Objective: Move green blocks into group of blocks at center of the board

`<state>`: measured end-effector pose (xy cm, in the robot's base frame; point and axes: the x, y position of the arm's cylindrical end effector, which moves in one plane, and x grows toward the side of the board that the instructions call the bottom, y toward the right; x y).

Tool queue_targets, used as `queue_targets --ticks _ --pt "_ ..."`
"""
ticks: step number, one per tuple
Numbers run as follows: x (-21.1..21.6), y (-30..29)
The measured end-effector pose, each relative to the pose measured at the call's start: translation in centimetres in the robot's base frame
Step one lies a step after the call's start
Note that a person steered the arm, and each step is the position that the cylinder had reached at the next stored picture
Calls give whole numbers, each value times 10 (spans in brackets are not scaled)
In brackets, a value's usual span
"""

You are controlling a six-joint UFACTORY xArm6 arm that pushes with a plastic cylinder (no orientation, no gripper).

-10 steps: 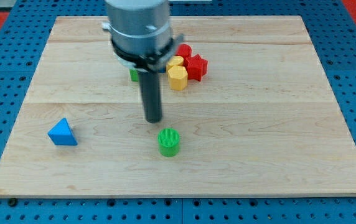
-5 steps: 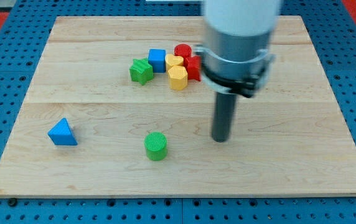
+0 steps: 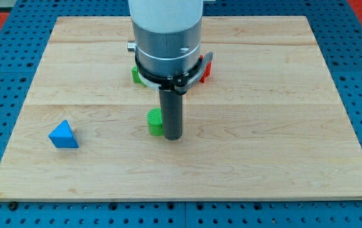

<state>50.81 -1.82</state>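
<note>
My tip (image 3: 173,136) rests on the board just right of a green cylinder (image 3: 154,121), touching or nearly touching it. A second green block (image 3: 135,75) shows only as a sliver at the arm's left edge, near the board's upper middle. The cluster of blocks around it is mostly hidden behind the arm; only a bit of a red block (image 3: 206,67) shows at the arm's right edge.
A blue triangular block (image 3: 62,135) lies alone at the view's left. The wooden board (image 3: 295,126) sits on a blue pegboard surface. The arm's wide grey body (image 3: 167,38) covers the board's upper middle.
My tip swung from the right to just right of the green cylinder. The cylinder moved from lower on the board upward toward the middle. The arm now hides the cluster.
</note>
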Motion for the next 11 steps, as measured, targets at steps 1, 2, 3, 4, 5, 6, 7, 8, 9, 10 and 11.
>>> queue_targets --ticks 1,2,3,4,5,6,7,8,9,10,11 --pt "7 6" --pt "6 -23" --pt "-7 -47" --pt "-28 -61" --pt "-56 -63" --pt "-55 -85" --pt "-55 -124" --pt "-59 -96" --pt "-67 -63" --pt "-86 -46" --pt "-91 -29"
